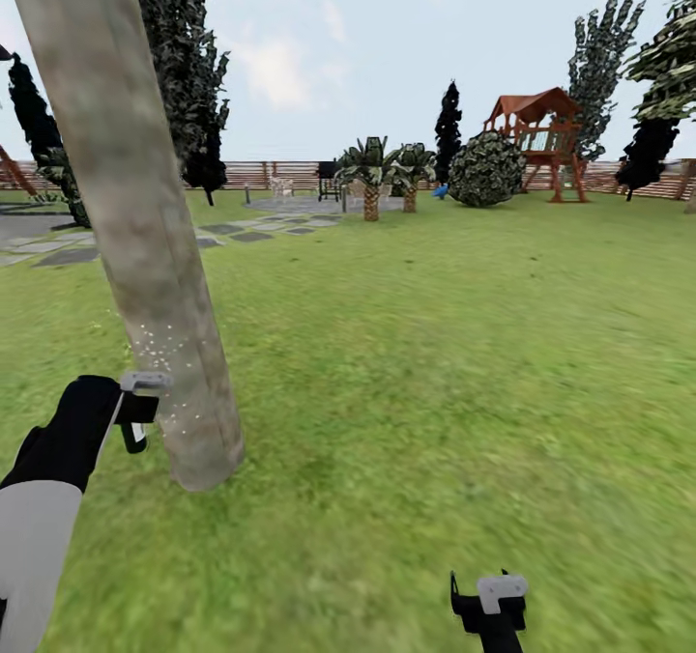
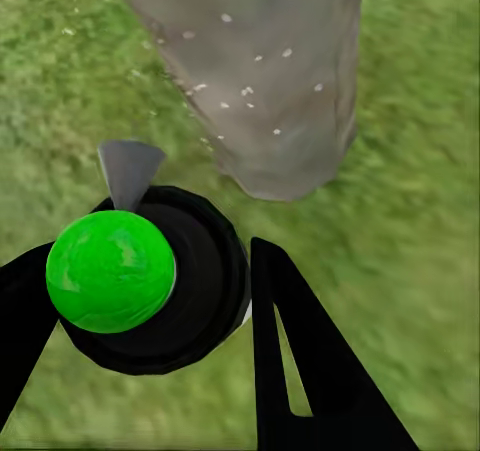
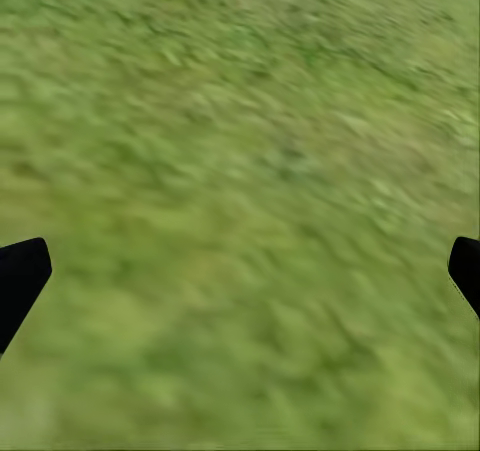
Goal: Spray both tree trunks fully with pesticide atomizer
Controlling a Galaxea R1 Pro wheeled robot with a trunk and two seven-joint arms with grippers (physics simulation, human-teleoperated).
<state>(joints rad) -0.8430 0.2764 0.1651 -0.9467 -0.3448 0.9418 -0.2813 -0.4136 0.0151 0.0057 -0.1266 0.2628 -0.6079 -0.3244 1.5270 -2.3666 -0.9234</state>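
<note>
Grass lawn [image 1: 435, 392] — slat fence [image 1: 271, 174] behind

One pale grey-brown tree trunk [image 1: 145, 247] standing in foreground. One atomizer with green cap [image 2: 110, 271]. Two grippers showing: left [image 1: 135, 411], right [image 1: 491, 600]. Two short palms [image 1: 372, 175] standing mid-lawn. One round shrub [image 1: 485, 168]. One wooden play tower [image 1: 541, 136]. Dark narrow trees [image 1: 448, 129] numbering perhaps five; edges cropping some.

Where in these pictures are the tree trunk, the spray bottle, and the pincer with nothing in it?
tree trunk [image 1: 145, 247]: head view, mid-bark of the leaning column.
atomizer [image 2: 110, 271]: left wrist view, its green round top.
right pincer [image 1: 488, 603]: head view, between its fingertips, above the grass.
</note>
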